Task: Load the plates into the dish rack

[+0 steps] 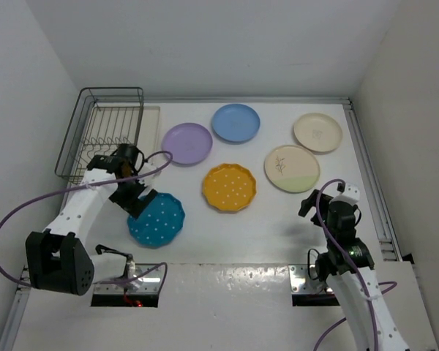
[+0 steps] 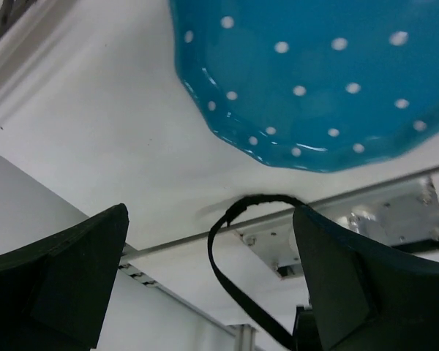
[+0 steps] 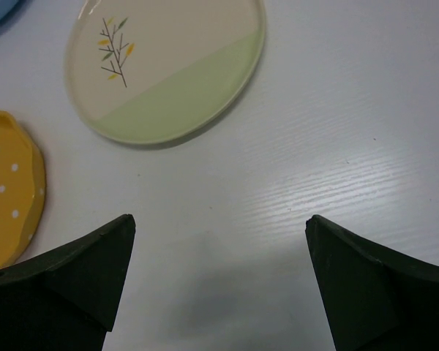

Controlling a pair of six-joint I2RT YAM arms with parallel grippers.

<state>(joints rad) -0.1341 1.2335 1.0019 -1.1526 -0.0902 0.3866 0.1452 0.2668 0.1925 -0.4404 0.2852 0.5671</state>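
Left gripper (image 1: 137, 199) and right gripper (image 1: 312, 205) both hang with jaws spread wide.

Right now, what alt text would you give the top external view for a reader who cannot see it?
Six round plates lie flat on a white table, none in the dark grey wire dish rack at far left. The open left gripper hovers by the teal white-dotted scalloped plate; the open right gripper hangs near the cream sprig plate.
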